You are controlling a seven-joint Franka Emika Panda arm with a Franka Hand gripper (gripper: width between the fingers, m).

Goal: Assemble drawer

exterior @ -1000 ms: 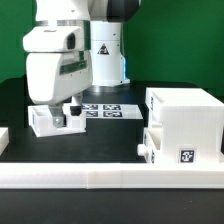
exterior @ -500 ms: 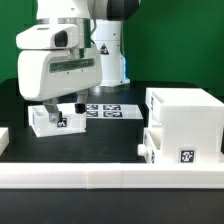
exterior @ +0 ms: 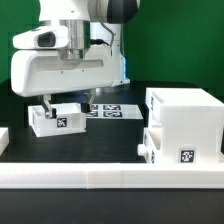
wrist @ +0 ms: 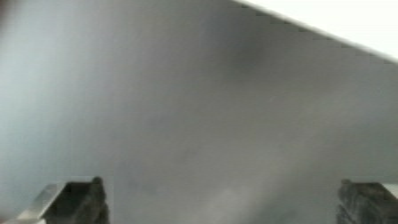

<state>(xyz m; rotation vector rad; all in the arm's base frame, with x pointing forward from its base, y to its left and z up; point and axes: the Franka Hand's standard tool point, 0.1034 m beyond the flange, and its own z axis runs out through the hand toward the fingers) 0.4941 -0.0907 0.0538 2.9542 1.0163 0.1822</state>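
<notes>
Green wall behind, black table [exterior: 110,140] below. On the exterior view's left sits a small drawer tray [exterior: 57,122]. The gripper [exterior: 67,103] hangs just over it, its fingers [wrist: 71,200] wide apart. The big drawer box [exterior: 185,115] stands well apart on the right, with a second tray [exterior: 175,150] just in front.

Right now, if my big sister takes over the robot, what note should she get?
The gripper: jaws open and empty, hanging above the small tray at the exterior view's left.
The box housing stands at the exterior view's right. The second tray sits low against its front; whether it is slid in cannot be told.
Done: nothing certain.
Left: probably grasp the small tray, slide it into the housing, then check the second tray.
</notes>
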